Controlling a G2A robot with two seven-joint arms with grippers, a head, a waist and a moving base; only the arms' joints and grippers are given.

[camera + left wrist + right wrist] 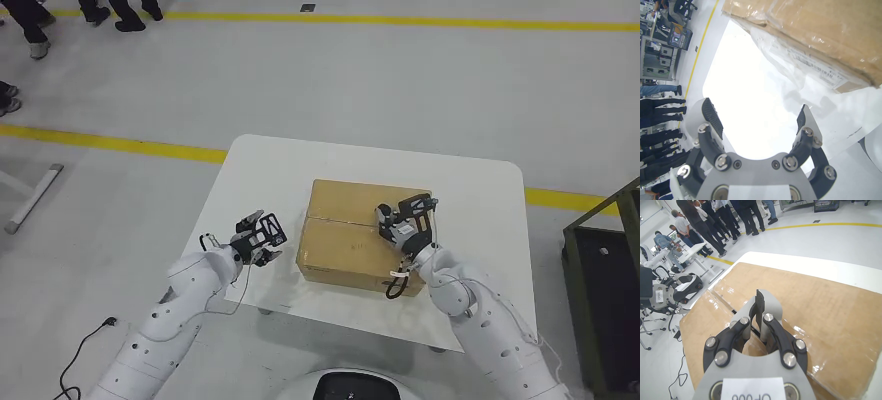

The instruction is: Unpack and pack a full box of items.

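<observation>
**Fig.** Closed cardboard box (350, 235) at the middle of the white tabletop (470, 180), with its flaps shut and taped along the seam (723, 301). I see my left tool (755, 106) with fingers spread apart and holding nothing, over bare tabletop just beside the box's left side. My right tool (759, 303), fingers drawn together, sits over the box top at the seam near its right end. I cannot tell whether it touches the box.

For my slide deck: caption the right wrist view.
Right gripper, shut, poised over the taped seam of the closed cardboard box on the white table.
</observation>
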